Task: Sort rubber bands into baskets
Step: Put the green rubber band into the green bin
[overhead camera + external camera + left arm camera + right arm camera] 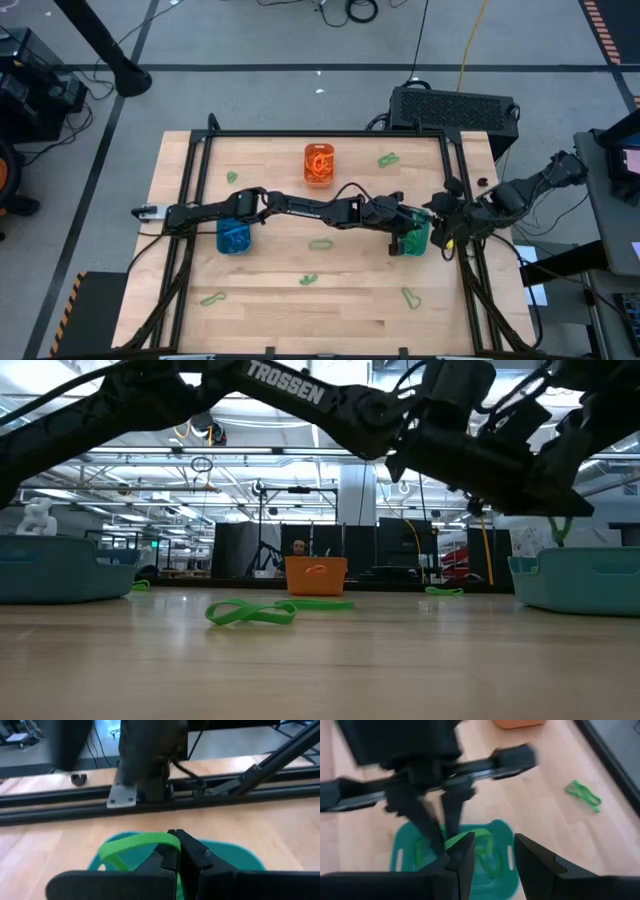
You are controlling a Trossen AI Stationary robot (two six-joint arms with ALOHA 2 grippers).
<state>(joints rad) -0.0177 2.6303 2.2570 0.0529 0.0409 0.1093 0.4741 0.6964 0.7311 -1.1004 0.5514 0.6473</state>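
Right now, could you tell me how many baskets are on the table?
3: orange basket at the far edge, blue basket left, teal basket right; none seems hidden.

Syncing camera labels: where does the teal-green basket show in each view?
High view: teal-green basket at right of centre, under the left tool.
Low view: at the right edge.
Left wrist view: below the shut tool, which holds a green band.
Right wrist view: centre, beyond the open right tool.
Shared landmark: orange basket.
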